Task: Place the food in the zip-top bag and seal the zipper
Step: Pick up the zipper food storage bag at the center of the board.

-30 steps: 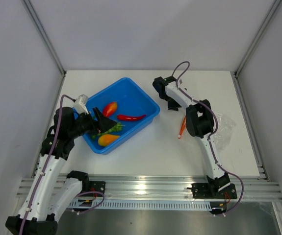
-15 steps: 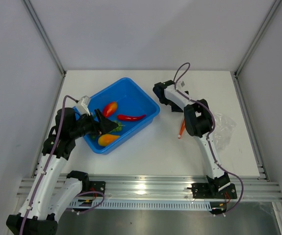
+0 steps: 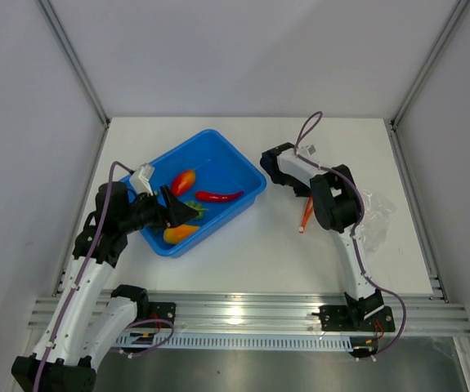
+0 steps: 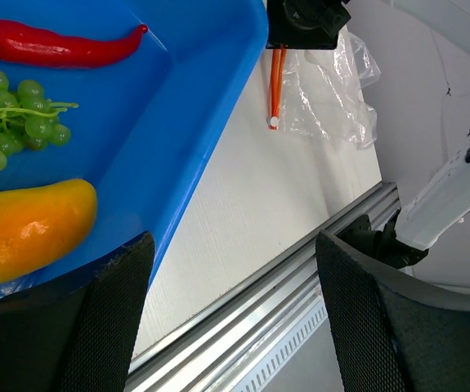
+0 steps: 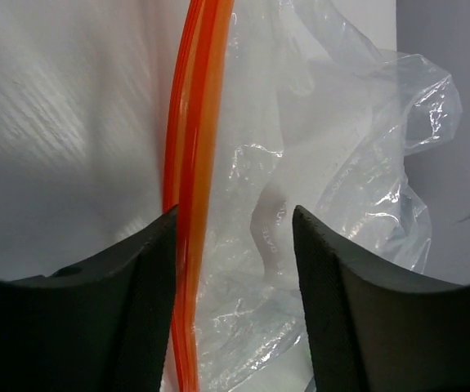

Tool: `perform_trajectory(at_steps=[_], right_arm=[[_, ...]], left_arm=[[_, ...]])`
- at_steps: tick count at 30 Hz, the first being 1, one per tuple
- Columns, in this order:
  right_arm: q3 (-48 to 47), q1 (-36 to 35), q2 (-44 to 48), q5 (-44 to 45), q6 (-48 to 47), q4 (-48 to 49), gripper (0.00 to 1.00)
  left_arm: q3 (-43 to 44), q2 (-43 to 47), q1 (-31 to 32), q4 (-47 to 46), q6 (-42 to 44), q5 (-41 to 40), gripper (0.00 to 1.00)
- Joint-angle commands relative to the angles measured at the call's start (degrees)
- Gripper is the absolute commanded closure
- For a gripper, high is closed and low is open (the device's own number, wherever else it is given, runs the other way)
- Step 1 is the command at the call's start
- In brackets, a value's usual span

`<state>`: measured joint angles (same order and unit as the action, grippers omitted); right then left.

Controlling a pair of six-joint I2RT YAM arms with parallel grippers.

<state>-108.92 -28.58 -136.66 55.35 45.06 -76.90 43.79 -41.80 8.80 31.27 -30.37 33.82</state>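
The blue tray (image 3: 239,167) holds the food: a red-orange oval fruit (image 3: 183,180), a red chili (image 3: 218,196), green grapes (image 3: 192,212) and a yellow-orange piece (image 3: 179,233). My left gripper (image 3: 177,214) is open and empty, well above the tray's near left corner; its view shows the chili (image 4: 55,47), grapes (image 4: 14,114) and yellow-orange piece (image 4: 26,229). The clear zip-top bag (image 3: 371,216) lies right of the tray, its red-orange zipper (image 3: 305,214) facing the tray. My right gripper (image 3: 293,181) is open at the zipper's far end, its left finger beside the strip (image 5: 192,163), and the bag (image 5: 333,188) lies between the fingers.
The right arm's elbow (image 3: 333,200) hangs over the bag's left part. The metal rail (image 3: 243,314) runs along the table's near edge. Grey walls close in the left, right and back.
My right gripper has moved right and nearer, to the far end of the zipper. My left gripper has barely moved over the tray. The food has not moved.
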Motion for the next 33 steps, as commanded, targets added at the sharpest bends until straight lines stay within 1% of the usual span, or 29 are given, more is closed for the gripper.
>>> perform_trajectory(at_steps=[1,3,4,5,6,7,13,15,16,17,18,19,20,21,23,24,25,27,32,33], right_arm=[[2.48,-0.69,5.52,3.62,4.33,-9.76,0.45],[4.76,-1.21,7.01,3.54,4.16,-8.97,0.56],[5.64,-1.39,8.94,3.45,3.46,-7.05,0.70],[6.52,-1.57,9.91,2.92,2.85,-6.16,0.80],[8.27,-1.66,10.71,2.48,1.97,-4.59,0.93],[9.07,-1.66,12.28,2.04,1.70,-3.88,1.00],[17.32,-1.83,18.26,-1.39,-2.08,4.30,1.00],[19.61,-2.18,21.69,-3.05,-3.13,7.80,1.00],[22.24,-2.97,23.00,-3.75,-4.70,9.39,1.00],[23.74,-3.41,26.67,-4.80,-5.93,11.40,1.00],[25.24,-3.85,28.62,-6.47,-7.34,16.12,1.00],[26.99,-4.55,30.91,-11.62,-11.09,18.87,1.00],[30.40,-4.82,33.19,-14.11,-12.35,21.51,1.00],[32.00,-4.99,37.56,-16.31,-13.41,25.97,1.00],[35.69,-5.69,41.63,-22.53,-16.12,29.60,1.00],[36.84,-5.96,45.04,-24.14,-16.92,32.58,1.00],[37.72,-6.05,46.56,-27.02,-17.80,33.82,1.00],[39.39,-5.88,50.07,-29.50,-20.00,36.28,1.00],[41.07,-4.73,53.07,-39.69,-22.73,40.77,1.00],[40.90,-4.65,53.25,-40.23,-23.52,41.56,1.00]], left_arm=[[-0.29,0.32,-0.36,-2.09,0.93,2.38,0.18],[-0.72,0.23,-0.36,-2.35,0.75,2.65,0.18],[-0.90,0.23,-0.36,-2.44,0.84,2.65,0.18],[-0.90,0.23,-0.36,-2.35,0.93,2.13,0.18],[-1.07,0.23,-0.36,-2.18,0.93,1.86,0.19],[-1.08,0.06,-0.36,-1.91,1.10,1.60,0.19],[-0.55,-0.39,-0.36,-0.77,1.19,0.54,0.21],[-0.37,-0.30,-0.36,-0.16,1.10,-0.77,0.22],[-0.29,-0.21,-0.36,0.02,1.19,-1.39,0.22],[-0.11,-0.21,-0.36,0.20,1.19,-2.00,0.23],[-0.02,-0.30,-0.36,0.37,1.19,-2.79,0.24],[0.15,-0.65,-0.36,0.64,1.28,-4.45,0.24],[0.68,-0.91,-0.36,0.72,1.37,-5.16,0.24],[0.94,-1.35,-0.36,0.81,1.37,-5.69,0.25],[2.08,-2.84,-0.36,1.08,1.37,-7.63,0.25],[2.96,-3.54,-0.36,1.25,1.45,-8.33,0.25],[3.92,-4.07,-0.36,1.43,1.45,-9.90,0.25],[5.24,-5.92,-0.36,1.52,1.37,-11.93,0.25],[8.76,-10.66,-0.27,0.03,-0.21,-16.50,0.24],[9.99,-12.84,-0.27,-0.41,-0.82,-16.94,0.24]])
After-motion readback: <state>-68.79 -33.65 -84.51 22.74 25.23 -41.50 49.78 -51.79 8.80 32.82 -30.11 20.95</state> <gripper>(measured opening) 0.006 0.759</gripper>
